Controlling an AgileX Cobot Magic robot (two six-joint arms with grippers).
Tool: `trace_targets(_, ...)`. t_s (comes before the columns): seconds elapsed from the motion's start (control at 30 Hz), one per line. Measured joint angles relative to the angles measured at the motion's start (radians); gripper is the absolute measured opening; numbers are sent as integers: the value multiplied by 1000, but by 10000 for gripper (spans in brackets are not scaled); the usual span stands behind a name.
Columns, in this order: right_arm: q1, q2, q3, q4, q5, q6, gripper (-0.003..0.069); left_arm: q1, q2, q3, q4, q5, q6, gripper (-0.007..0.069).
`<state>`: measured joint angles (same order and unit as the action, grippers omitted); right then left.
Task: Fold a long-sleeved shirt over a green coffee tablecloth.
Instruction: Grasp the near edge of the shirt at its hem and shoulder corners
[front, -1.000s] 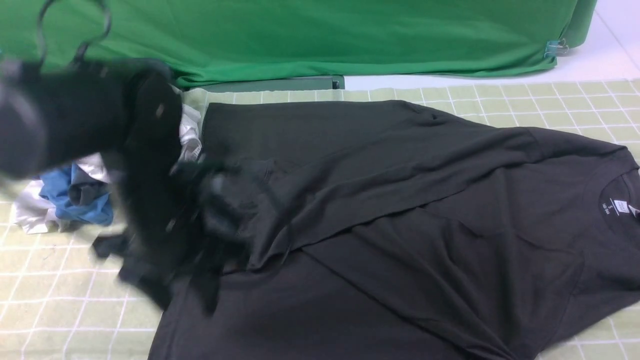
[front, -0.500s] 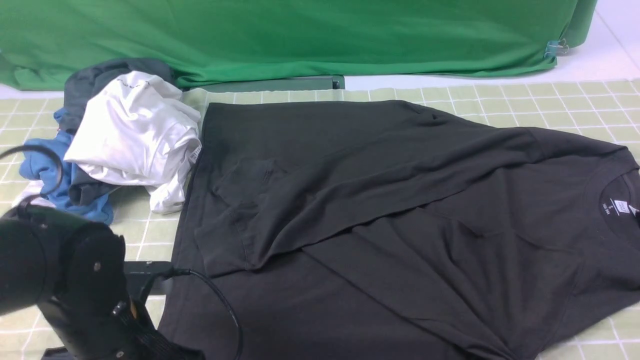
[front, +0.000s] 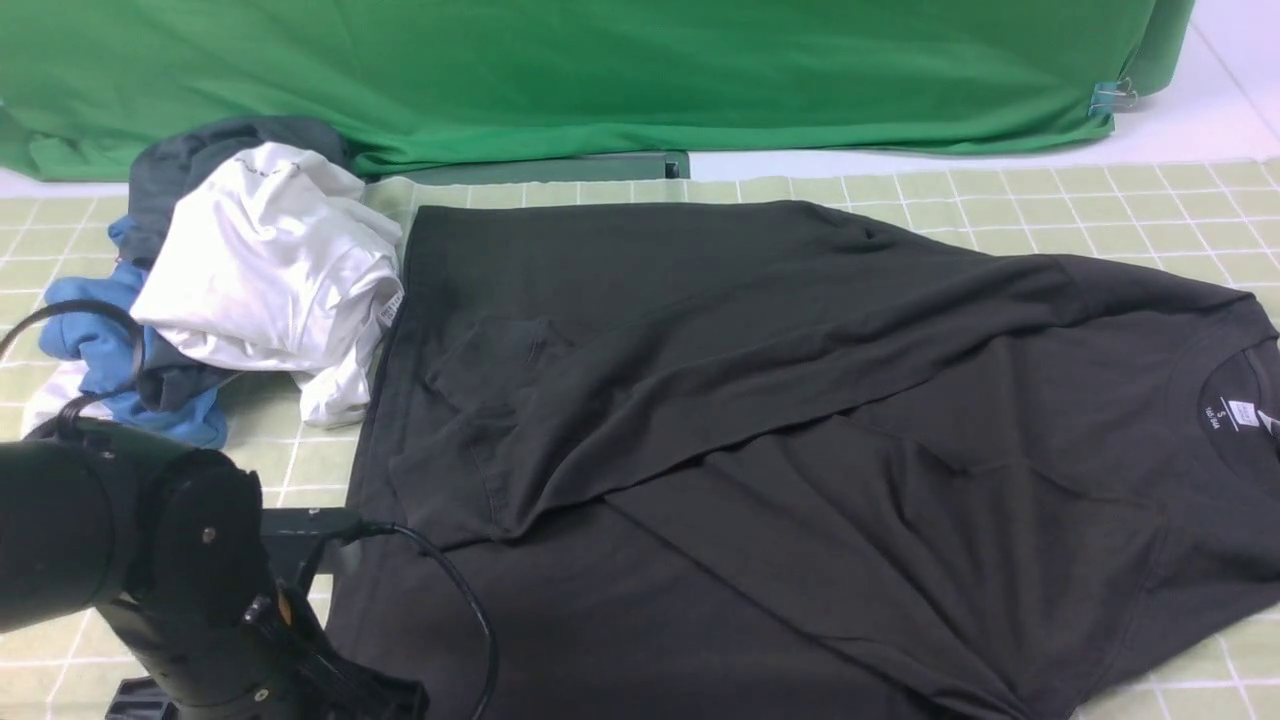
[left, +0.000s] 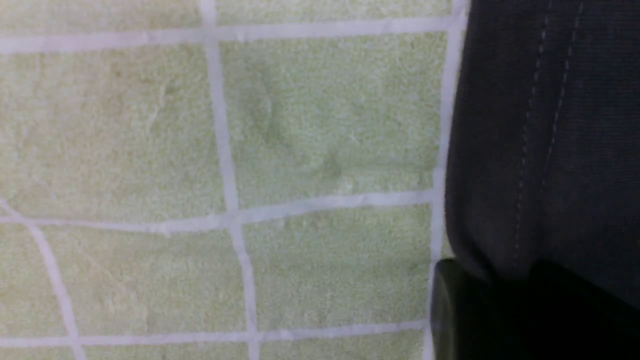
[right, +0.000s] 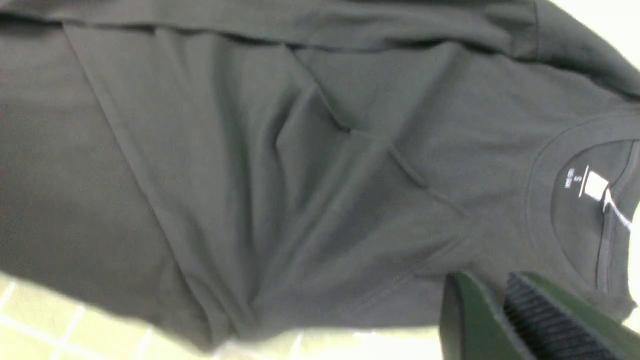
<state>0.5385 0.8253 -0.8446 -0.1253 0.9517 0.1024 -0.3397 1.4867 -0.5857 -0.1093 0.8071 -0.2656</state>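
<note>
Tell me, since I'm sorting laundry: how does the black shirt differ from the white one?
The black shirt lies spread out with a sleeve folded across it; the white shirt is bunched in a heap. The black shirt covers far more area than the white shirt. Both lie over the checked tablecloth.

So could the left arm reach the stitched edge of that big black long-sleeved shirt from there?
Probably yes. The left arm is low beside the stitched hem of the black long-sleeved shirt, a dark finger right at it. Only pale green checked tablecloth lies alongside; the crumpled white shirt sits farther back.
</note>
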Motion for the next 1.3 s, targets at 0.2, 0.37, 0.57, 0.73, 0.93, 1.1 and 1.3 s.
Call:
trace_targets(0.2, 0, 39, -2, 192, 48, -182, 92, 0, -57, 8, -2, 47, 31, 20)
trace_targets(0.37, 5, 185, -2, 310, 104, -300, 67, 0, -213, 9, 4, 145, 5, 17)
trace_targets(0.57, 135, 313, 24, 310, 100, -315, 89, 0, -331, 10, 43, 230, -47, 16)
trace_targets(0.73, 222, 385, 120, 311, -12, -284, 243, 0, -347, 11, 46, 250, -54, 16)
trace_targets(0.93, 238, 475, 198, 307, -175, -260, 446, 0, -347, 11, 48, 242, -59, 16)
trace_targets(1.1, 238, 561, 199, 297, -254, -241, 470, 0, -347, 12, 49, 240, -65, 16)
trace_targets(1.3, 238, 676, 199, 208, -313, -162, 344, 0, -347, 13, 49, 228, -65, 16)
